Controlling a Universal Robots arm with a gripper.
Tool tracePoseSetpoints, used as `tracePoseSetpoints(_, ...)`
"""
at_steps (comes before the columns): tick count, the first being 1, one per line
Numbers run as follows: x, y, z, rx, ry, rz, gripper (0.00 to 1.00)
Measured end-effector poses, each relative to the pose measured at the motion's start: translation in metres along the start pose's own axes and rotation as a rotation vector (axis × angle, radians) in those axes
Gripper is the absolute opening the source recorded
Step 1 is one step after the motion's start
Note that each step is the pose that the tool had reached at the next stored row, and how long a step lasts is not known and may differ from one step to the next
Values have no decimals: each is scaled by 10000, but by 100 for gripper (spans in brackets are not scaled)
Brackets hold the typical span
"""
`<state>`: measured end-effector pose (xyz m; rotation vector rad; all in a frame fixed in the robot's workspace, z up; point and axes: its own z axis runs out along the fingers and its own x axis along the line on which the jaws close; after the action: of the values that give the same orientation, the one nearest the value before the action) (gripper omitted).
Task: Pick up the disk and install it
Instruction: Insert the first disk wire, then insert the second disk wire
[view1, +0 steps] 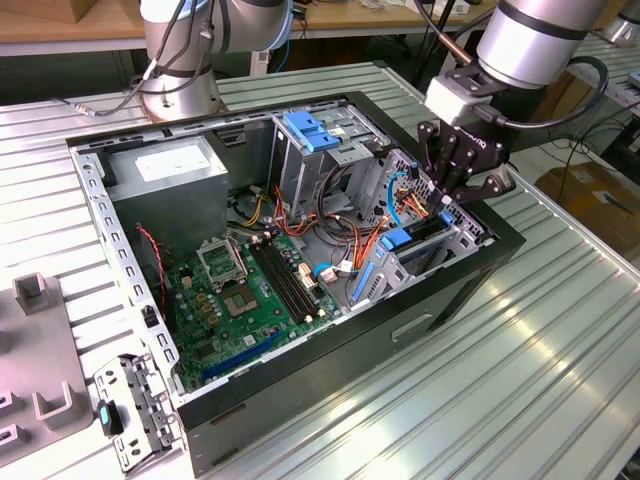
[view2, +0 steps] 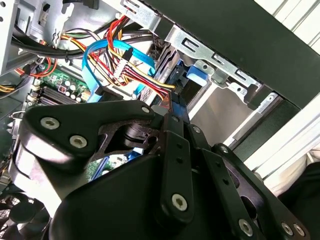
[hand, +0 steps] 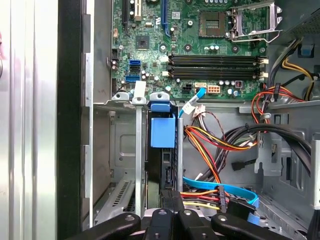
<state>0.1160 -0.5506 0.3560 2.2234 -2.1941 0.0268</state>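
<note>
A ribbed metal surface carried an open desktop computer case lying on its side, with workbenches and cables in the background. Inside the case sat a green motherboard, a grey power supply, and a tangle of orange, red and yellow wires. A tall metal cage topped by a blue latch stood near the middle.

The robot arm reached down from the exterior view's upper right, and its black hand hung at the drive bay on the case's edge toward the exterior view's right. The disk stood on edge in that bay, its blue carrier end showing above the metal slot walls. In the first wrist view the disk ran down between two upright metal dividers, blue tab farthest from the camera, with the hand at its near end. In the second wrist view the hand's fingers were drawn close together around a thin blue edge, so the hand appeared clamped on the disk (the contact itself was partly hidden by the hand's own linkage).

By my judgement the pick-up was done and the install step was in hand, with the disk already well inside its slot. A thin blue cable and the power wires lay just beside the bay. Seating the disk would call for a straight push along the slot, keeping it square to the dividers and clear of those wires.
</note>
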Motion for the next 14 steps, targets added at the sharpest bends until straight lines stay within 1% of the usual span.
tracePoseSetpoints(4,0,0,-15,0,1,0,11)
tracePoseSetpoints(14,1,6,-27,0,2,0,11)
